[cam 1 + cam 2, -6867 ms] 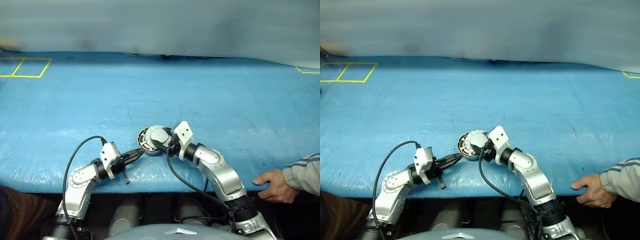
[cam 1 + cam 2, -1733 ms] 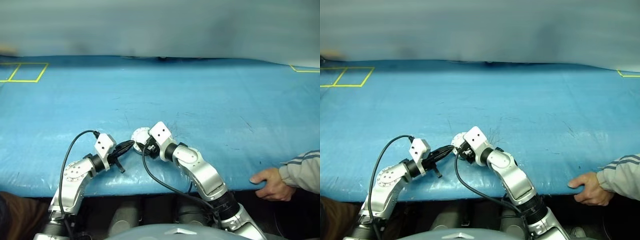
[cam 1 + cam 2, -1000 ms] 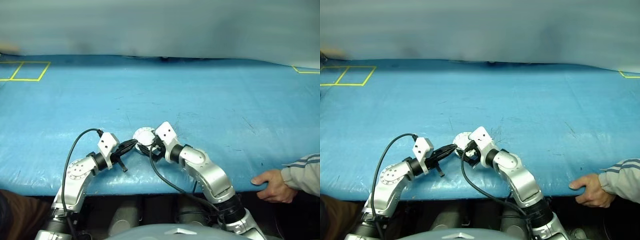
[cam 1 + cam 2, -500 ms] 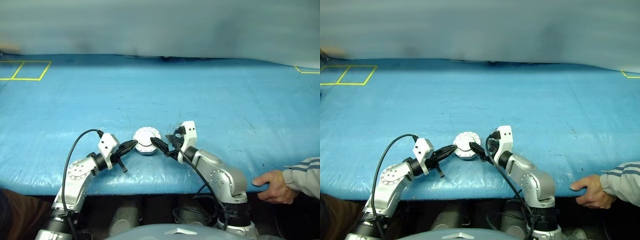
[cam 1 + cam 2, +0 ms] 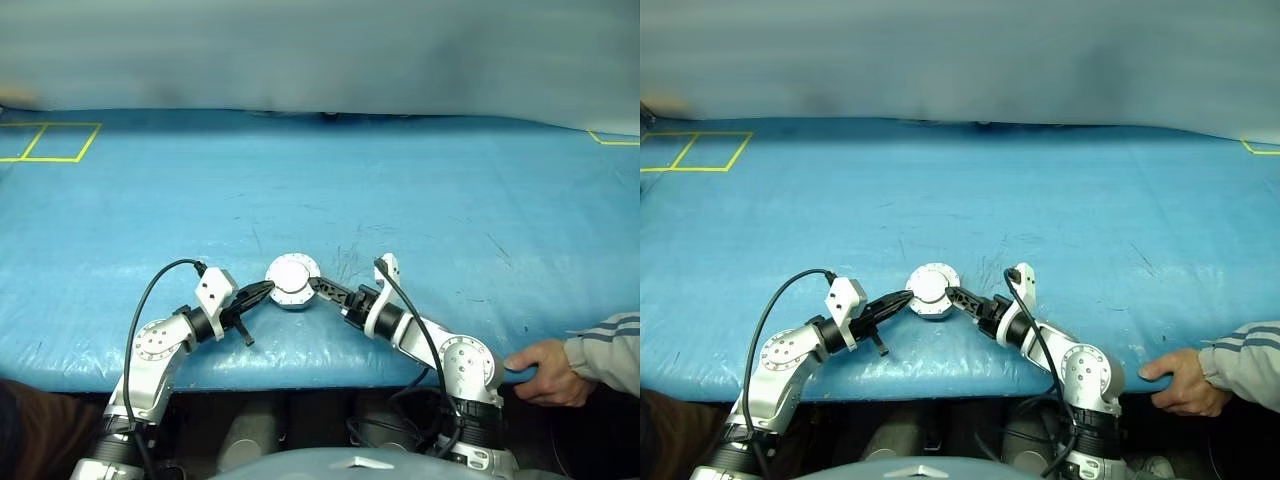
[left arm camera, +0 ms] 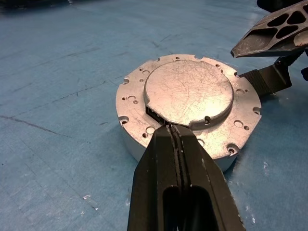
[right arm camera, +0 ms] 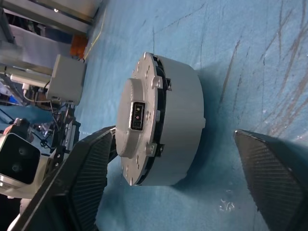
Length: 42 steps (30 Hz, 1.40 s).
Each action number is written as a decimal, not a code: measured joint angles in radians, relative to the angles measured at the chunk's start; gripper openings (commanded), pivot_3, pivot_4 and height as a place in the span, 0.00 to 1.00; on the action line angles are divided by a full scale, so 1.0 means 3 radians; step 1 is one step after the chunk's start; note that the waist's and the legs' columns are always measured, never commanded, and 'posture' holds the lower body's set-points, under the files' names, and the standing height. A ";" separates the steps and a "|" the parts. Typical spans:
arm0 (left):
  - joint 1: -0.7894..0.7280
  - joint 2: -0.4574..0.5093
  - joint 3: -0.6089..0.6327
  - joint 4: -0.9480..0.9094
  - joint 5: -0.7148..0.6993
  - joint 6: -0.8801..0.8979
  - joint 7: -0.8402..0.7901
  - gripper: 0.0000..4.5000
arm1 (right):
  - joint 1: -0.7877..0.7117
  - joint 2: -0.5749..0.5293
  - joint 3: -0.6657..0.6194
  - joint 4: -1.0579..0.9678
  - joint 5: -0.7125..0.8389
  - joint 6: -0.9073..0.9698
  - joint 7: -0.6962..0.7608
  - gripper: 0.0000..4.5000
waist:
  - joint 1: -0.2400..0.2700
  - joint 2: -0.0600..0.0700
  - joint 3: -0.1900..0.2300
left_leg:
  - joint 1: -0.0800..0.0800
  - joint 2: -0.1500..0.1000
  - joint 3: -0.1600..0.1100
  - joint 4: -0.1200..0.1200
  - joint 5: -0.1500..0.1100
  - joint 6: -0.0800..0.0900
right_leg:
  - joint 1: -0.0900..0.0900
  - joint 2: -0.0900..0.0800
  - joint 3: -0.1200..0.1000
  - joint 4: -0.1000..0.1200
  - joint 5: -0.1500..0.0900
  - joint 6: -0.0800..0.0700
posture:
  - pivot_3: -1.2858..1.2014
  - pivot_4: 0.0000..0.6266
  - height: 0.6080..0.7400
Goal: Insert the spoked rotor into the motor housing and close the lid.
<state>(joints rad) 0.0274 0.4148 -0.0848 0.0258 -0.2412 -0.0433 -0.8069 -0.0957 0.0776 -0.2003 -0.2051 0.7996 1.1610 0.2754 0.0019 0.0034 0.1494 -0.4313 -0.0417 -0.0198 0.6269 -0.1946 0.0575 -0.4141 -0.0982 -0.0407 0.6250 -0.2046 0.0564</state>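
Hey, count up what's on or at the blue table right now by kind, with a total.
Silver round motor assembly with its lid on: 1
Robot grippers: 2, left gripper and right gripper
Person's hand on the table edge: 1
Yellow tape marks: 2, one at the far left, one at the far right
Total: 6

no readable text — no labels, no numbers

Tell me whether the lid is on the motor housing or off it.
On. The silver lid sits flat atop the round motor housing, covering it; no windings show.
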 measured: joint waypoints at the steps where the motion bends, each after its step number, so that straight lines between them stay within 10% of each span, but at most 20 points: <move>1: 0.0000 0.0000 -0.0001 0.0007 0.0000 -0.0015 -0.0001 0.00 | 0.0000 0.0000 0.0008 0.0018 0.0008 0.0004 -0.0019 0.81 | -0.0001 0.0001 0.0000 | 0.0000 0.0000 0.0000 0.0000 0.0000 0.0000 | 0.0000 0.0000 0.0000 0.0000 0.0000 0.0000 | 0.52 0.24 1.00; 5: 0.0000 0.0000 -0.0001 0.0017 0.0000 -0.0030 -0.0003 0.00 | 0.0002 -0.0001 0.0101 0.0036 0.0047 -0.0002 -0.0049 0.73 | -0.0008 0.0001 0.0000 | 0.0000 0.0000 0.0000 -0.0001 0.0000 0.0000 | 0.0000 -0.0001 0.0000 0.0000 0.0000 0.0000 | 0.52 0.24 1.00; 13: 0.0001 0.0003 0.0023 0.0086 0.0013 -0.0044 0.0016 0.00 | 0.0014 -0.0002 0.0127 0.0117 0.0249 -0.0077 -0.0039 0.26 | -0.0021 0.0007 -0.0001 | -0.0001 0.0000 -0.0001 -0.0002 0.0000 0.0000 | 0.0000 -0.0003 -0.0001 -0.0001 -0.0001 0.0001 | 0.52 0.24 1.00; 34: 0.0019 -0.0745 0.0435 -0.0407 -0.1339 0.1317 0.0355 0.00 | -0.0029 0.0003 -0.0292 0.0292 0.0911 -0.0541 -0.0467 0.26 | -0.0041 0.0004 0.0014 | -0.0031 -0.0002 0.0001 0.0003 0.0009 0.0021 | -0.0023 0.0007 -0.0008 0.0000 0.0002 0.0003 | 0.52 0.24 1.00; 42: 0.0042 -0.1114 0.0593 -0.0510 -0.1887 0.1589 0.0548 0.58 | -0.0043 0.0006 -0.0309 0.0291 0.1221 -0.0641 -0.0603 0.26 | -0.0044 -0.0002 0.0025 | -0.0038 -0.0002 0.0005 0.0010 0.0011 0.0025 | -0.0015 0.0022 -0.0009 0.0003 0.0004 0.0006 | 0.52 0.24 1.00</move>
<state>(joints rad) 0.0400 0.0807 0.0932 -0.1271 -0.8074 0.4334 -0.6426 -0.1087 0.0795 -0.2929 -0.1177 1.1660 0.9686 0.0944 -0.0112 0.0028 0.1569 -0.4427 -0.0423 -0.0182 0.6298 -0.1913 0.0649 -0.4186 -0.0915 -0.0434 0.6259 -0.2034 0.0582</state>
